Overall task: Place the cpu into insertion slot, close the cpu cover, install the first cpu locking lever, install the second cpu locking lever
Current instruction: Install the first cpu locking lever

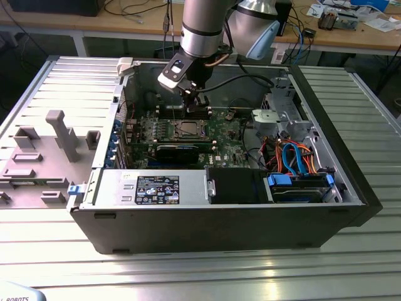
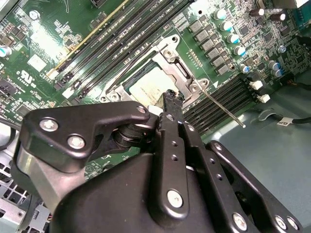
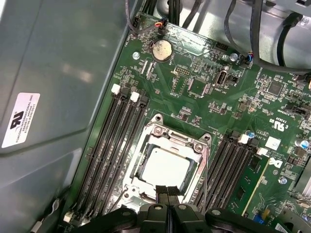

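Note:
The cpu (image 3: 165, 167) lies flat in the insertion slot (image 1: 188, 129) on the green circuit board, its pale metal top showing through the window of the cpu cover (image 3: 170, 133), which lies down over it. My gripper (image 3: 167, 190) is shut with nothing between its fingertips, which sit at the socket's edge, right over the cover's rim. In the second wrist view the gripper (image 2: 171, 97) hangs just above the cpu (image 2: 148, 87). A thin metal locking lever (image 2: 223, 108) sticks out free from the socket corner, across the memory slots. In the exterior view the gripper (image 1: 199, 108) reaches down into the open case.
Long black memory slots (image 3: 109, 145) flank the socket on both sides. A black card (image 1: 182, 150) and a grey power supply (image 1: 150, 188) lie nearer the case front. Orange and blue cables (image 1: 294, 157) fill the exterior view's right. The case wall (image 3: 53, 87) rises close by.

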Controlling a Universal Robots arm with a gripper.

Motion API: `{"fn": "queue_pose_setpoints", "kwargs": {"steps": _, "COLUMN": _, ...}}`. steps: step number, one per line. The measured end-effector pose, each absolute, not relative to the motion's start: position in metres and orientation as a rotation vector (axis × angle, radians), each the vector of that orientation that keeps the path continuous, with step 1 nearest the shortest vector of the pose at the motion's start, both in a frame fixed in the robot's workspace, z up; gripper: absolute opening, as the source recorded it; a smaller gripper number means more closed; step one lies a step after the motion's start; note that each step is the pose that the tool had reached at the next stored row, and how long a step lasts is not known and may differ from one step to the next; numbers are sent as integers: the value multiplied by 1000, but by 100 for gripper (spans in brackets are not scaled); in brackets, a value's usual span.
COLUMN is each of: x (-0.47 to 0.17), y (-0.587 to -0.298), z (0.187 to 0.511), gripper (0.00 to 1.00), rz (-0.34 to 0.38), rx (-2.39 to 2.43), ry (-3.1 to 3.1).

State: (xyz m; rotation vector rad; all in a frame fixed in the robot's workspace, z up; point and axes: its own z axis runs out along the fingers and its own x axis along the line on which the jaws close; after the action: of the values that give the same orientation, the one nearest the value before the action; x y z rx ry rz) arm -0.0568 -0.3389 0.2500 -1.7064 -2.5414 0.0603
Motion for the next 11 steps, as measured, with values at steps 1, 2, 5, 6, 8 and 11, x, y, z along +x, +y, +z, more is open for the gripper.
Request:
{"fn": "queue_pose_setpoints", "kwargs": {"steps": 1, "x": -57, "y": -339, "z": 250, "gripper": 11, "rz": 60, "rx": -1704, "ry": -2543}}
{"fn": "queue_pose_setpoints", "kwargs": {"steps": 2, "x": -57, "y": -339, "z": 250, "gripper": 11, "rz": 61, "rx": -1702, "ry": -2545}}
{"fn": "queue_pose_setpoints", "kwargs": {"steps": 5, "x": -57, "y": -339, "z": 250, "gripper": 11, "rz": 61, "rx": -1696, "ry": -2549}}
{"fn": "queue_pose_setpoints", "kwargs": {"steps": 6, "x": -57, "y": -339, "z": 250, "gripper": 11, "rz": 61, "rx": -1692, "ry": -2552}}
{"fn": "queue_pose_setpoints", "kwargs": {"steps": 8, "x": -57, "y": -339, "z": 250, "gripper": 11, "rz": 61, "rx": -1687, "ry": -2555}}
{"fn": "queue_pose_setpoints", "kwargs": {"steps": 11, "x": -57, "y": -339, "z": 250, "gripper": 11, "rz": 62, "rx": -1680, "ry": -2559}}
